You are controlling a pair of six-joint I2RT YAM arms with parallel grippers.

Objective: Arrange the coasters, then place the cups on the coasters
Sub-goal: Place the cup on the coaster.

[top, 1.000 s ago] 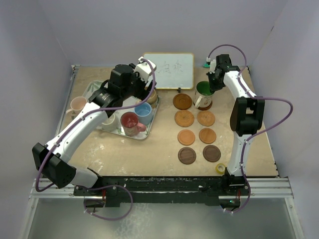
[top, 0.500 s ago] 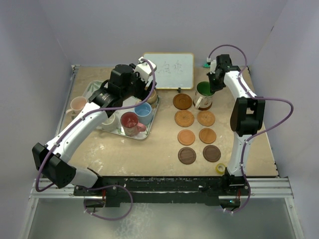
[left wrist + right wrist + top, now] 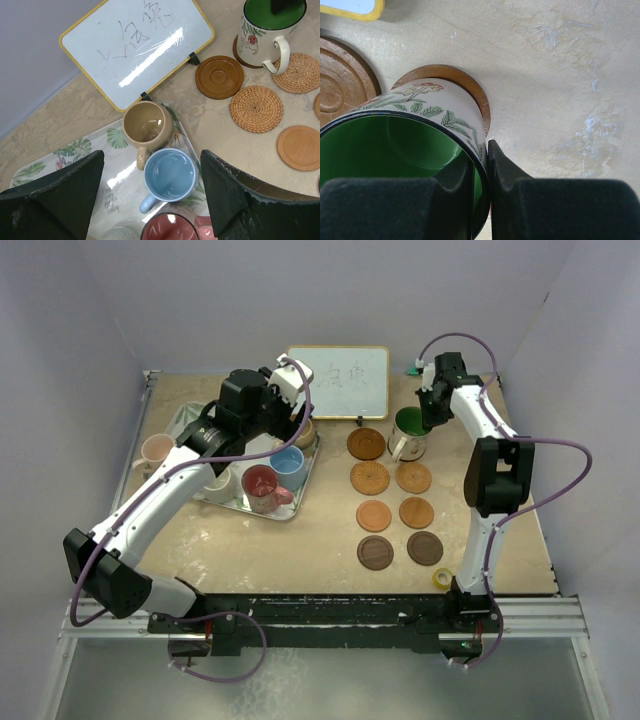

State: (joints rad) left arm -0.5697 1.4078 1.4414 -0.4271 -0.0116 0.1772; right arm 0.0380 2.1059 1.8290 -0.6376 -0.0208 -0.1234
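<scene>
A green-lined mug (image 3: pixel 408 430) with leaf print stands on a brown coaster (image 3: pixel 470 82) at the back right. My right gripper (image 3: pixel 428 418) is shut on its rim (image 3: pixel 482 150), one finger inside and one outside. Several bare coasters, among them a dark one (image 3: pixel 367 443), a woven one (image 3: pixel 370 478) and an orange one (image 3: pixel 374 515), lie in two columns in front of the mug. My left gripper (image 3: pixel 262 425) hangs open high over the tray, with the blue mug (image 3: pixel 169 175) between its fingers from above. Tan (image 3: pixel 147 126) and red (image 3: pixel 262 483) mugs stand beside the blue one.
The leaf-patterned tray (image 3: pixel 235 502) sits at the left. A pink mug (image 3: pixel 157 450) stands inside its left edge and a pale mug (image 3: pixel 218 483) is on it. A whiteboard (image 3: pixel 340 382) leans at the back. A yellow tape roll (image 3: pixel 441 578) lies near the front right.
</scene>
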